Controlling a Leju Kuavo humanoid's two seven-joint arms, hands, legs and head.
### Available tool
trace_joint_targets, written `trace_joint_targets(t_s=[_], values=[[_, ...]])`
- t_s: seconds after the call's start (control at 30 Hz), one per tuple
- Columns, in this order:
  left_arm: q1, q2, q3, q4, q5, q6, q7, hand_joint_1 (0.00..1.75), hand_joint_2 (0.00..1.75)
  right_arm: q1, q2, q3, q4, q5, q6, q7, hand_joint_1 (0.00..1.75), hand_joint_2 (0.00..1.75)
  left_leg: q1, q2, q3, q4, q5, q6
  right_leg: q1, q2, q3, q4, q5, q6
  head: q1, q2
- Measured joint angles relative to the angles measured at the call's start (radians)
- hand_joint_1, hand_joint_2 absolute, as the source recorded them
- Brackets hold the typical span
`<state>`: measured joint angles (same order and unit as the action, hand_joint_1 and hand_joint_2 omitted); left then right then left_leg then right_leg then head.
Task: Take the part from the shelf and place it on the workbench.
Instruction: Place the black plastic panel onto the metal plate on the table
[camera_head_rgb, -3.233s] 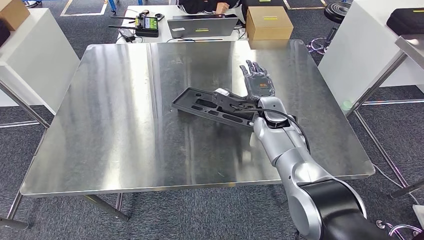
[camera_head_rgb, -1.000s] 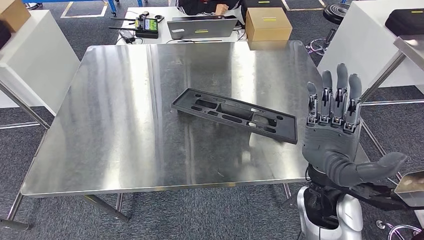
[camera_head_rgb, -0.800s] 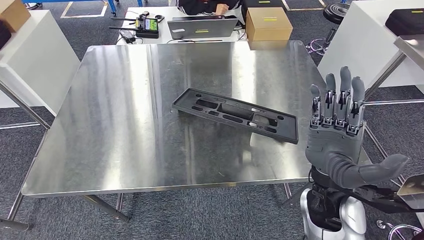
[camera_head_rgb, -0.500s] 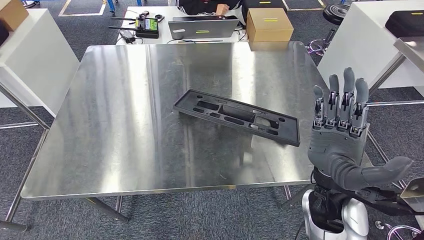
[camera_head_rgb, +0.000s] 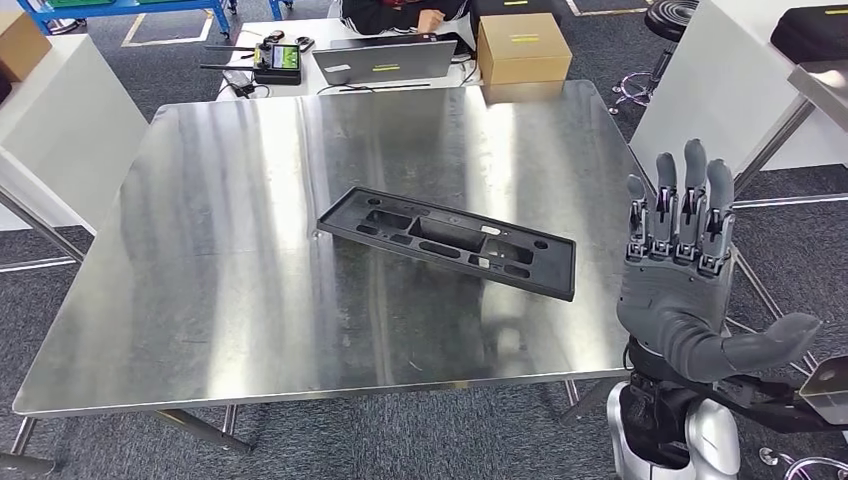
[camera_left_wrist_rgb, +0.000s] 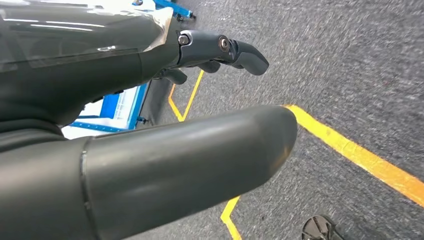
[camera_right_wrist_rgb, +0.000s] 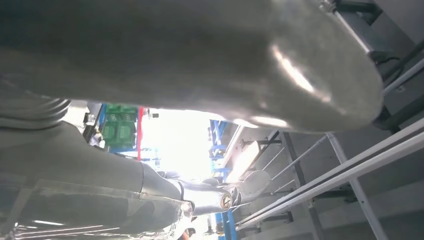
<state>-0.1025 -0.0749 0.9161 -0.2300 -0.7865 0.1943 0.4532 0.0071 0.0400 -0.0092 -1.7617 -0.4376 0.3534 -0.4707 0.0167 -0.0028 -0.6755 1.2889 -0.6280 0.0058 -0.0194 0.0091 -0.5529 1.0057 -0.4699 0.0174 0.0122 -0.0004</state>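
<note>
The black plastic part (camera_head_rgb: 447, 241) lies flat mid-desk (camera_head_rgb: 230, 300), angled. My right hand (camera_head_rgb: 690, 290) is raised off the desk's right edge, fingers (camera_head_rgb: 690, 205) spread, holding nothing (my left hand (camera_left_wrist_rgb: 150, 150) hangs over the floor, fingers apart).

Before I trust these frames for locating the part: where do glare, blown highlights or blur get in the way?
Head view: the workbench mirrors bright streaks, yet the black part reads sharply. Right wrist view: a washed-out white patch sits behind the right hand, which is close and soft. Left wrist view: the left hand looms soft, and the floor is slightly smeared.
</note>
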Motion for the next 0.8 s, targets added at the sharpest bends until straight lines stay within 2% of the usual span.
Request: trace_joint_targets(t_s=[0.03,0.07,0.13,0.17,0.2,0.27,0.33,0.4,0.47,0.5,0.53,0.57,0.63,0.67,0.7,0.77,0.8], values=[[0.000,0.000,0.000,0.000,0.000,-0.003,0.000,0.00,0.00,0.002,0.001,0.000,0.000,0.004,-0.002,0.000,0.00,0.00,0.000,0.000,-0.005,-0.004,0.018,0.003,0.002,0.001,0.001,0.000,0.000,0.000,0.000,0.000],[0.000,0.000,0.000,0.000,0.001,-0.005,0.000,0.00,0.00,0.003,0.002,0.000,0.000,0.008,-0.005,0.000,0.00,0.00,-0.001,0.000,0.009,-0.046,0.052,0.008,0.004,0.002,0.002,0.000,-0.001,-0.001,0.000,0.000],[-0.001,0.002,0.000,0.000,0.001,-0.010,0.000,0.00,0.00,0.006,0.005,-0.002,0.000,0.017,-0.011,0.000,0.00,0.00,-0.004,0.001,0.067,-0.179,0.122,0.020,0.009,0.003,0.005,0.000,-0.002,-0.001,0.000,0.000],[-0.002,0.003,0.000,0.000,0.001,-0.012,0.000,0.00,0.00,0.009,0.006,-0.004,0.000,0.021,-0.013,0.000,0.00,0.00,-0.007,0.001,0.090,-0.230,0.142,0.024,0.011,0.004,0.004,0.001,-0.002,0.001,0.000,0.000],[-0.002,0.004,0.000,0.000,0.001,-0.014,0.000,0.00,0.00,0.013,0.008,-0.006,0.000,0.024,-0.014,0.000,0.00,0.00,-0.010,0.002,0.102,-0.258,0.149,0.027,0.014,0.004,0.003,0.001,-0.002,0.002,0.001,0.000],[-0.002,0.005,0.000,0.000,0.001,-0.017,0.000,0.00,0.00,0.021,0.009,-0.010,-0.002,0.027,-0.015,0.000,0.00,0.00,-0.015,0.002,0.104,-0.269,0.151,0.030,0.015,0.003,-0.001,-0.001,-0.001,0.009,0.001,0.000],[-0.001,0.004,0.001,0.000,0.001,-0.021,0.000,0.00,0.00,0.025,0.009,-0.016,-0.006,0.028,-0.015,-0.001,0.00,0.00,-0.014,0.004,0.106,-0.279,0.160,0.041,0.014,0.001,-0.009,0.014,-0.013,0.017,0.002,0.000],[-0.001,0.003,0.002,0.000,0.001,-0.024,0.000,0.00,0.00,0.028,0.009,-0.021,-0.008,0.030,-0.015,-0.002,0.00,0.00,-0.012,0.007,0.104,-0.286,0.170,0.051,0.012,-0.001,-0.045,0.094,-0.064,0.014,0.003,0.000],[-0.001,0.002,0.004,0.000,0.002,-0.027,0.000,0.00,0.00,0.032,0.009,-0.025,-0.008,0.032,-0.016,-0.002,0.00,0.00,-0.013,0.009,0.098,-0.286,0.174,0.056,0.010,-0.001,-0.096,0.220,-0.126,0.010,0.003,0.000],[0.000,0.002,0.006,0.000,0.003,-0.028,0.000,0.00,0.00,0.034,0.009,-0.026,-0.008,0.034,-0.016,-0.002,0.00,0.00,-0.013,0.010,0.095,-0.286,0.176,0.056,0.009,-0.001,-0.110,0.262,-0.141,0.013,0.004,0.000],[0.000,0.001,0.009,0.000,0.006,-0.029,0.000,0.00,0.00,0.035,0.009,-0.028,-0.008,0.035,-0.016,-0.002,0.00,0.00,-0.013,0.011,0.092,-0.285,0.178,0.056,0.008,-0.001,-0.106,0.270,-0.139,0.021,0.003,0.000],[0.001,0.001,0.012,0.000,0.008,-0.030,0.000,0.00,0.00,0.036,0.009,-0.029,-0.008,0.037,-0.016,-0.002,0.00,0.00,-0.013,0.011,0.090,-0.285,0.180,0.054,0.006,-0.001,-0.081,0.236,-0.123,0.031,0.003,0.000],[0.001,-0.002,0.015,0.000,0.013,-0.031,0.000,0.00,0.00,0.035,0.009,-0.030,-0.008,0.039,-0.016,-0.002,0.00,0.00,-0.013,0.011,0.087,-0.283,0.184,0.049,0.002,-0.002,0.007,0.093,-0.077,0.046,0.004,0.000],[0.001,-0.003,0.016,0.000,0.013,-0.031,0.000,0.00,0.00,0.035,0.009,-0.030,-0.008,0.039,-0.016,-0.002,0.00,0.00,-0.014,0.010,0.086,-0.282,0.186,0.045,0.003,0.000,0.044,0.035,-0.060,0.046,0.003,0.000],[0.000,-0.003,0.017,0.000,0.014,-0.033,0.000,0.00,0.00,0.035,0.009,-0.030,-0.008,0.040,-0.016,-0.002,0.00,0.00,-0.016,0.009,0.085,-0.280,0.188,0.040,0.004,0.001,0.063,-0.002,-0.051,0.043,0.003,0.000],[0.000,-0.003,0.019,0.000,0.016,-0.036,0.000,0.00,0.00,0.034,0.010,-0.031,-0.008,0.040,-0.015,-0.002,0.00,0.00,-0.017,0.008,0.083,-0.278,0.194,0.029,0.009,0.004,0.062,-0.013,-0.043,0.030,0.002,0.000],[0.000,-0.003,0.021,0.000,0.017,-0.038,0.000,0.00,0.00,0.033,0.010,-0.032,-0.008,0.040,-0.015,-0.002,0.00,0.00,-0.015,0.007,0.081,-0.275,0.194,0.024,0.004,0.004,0.057,-0.017,-0.041,0.023,0.002,0.000]])
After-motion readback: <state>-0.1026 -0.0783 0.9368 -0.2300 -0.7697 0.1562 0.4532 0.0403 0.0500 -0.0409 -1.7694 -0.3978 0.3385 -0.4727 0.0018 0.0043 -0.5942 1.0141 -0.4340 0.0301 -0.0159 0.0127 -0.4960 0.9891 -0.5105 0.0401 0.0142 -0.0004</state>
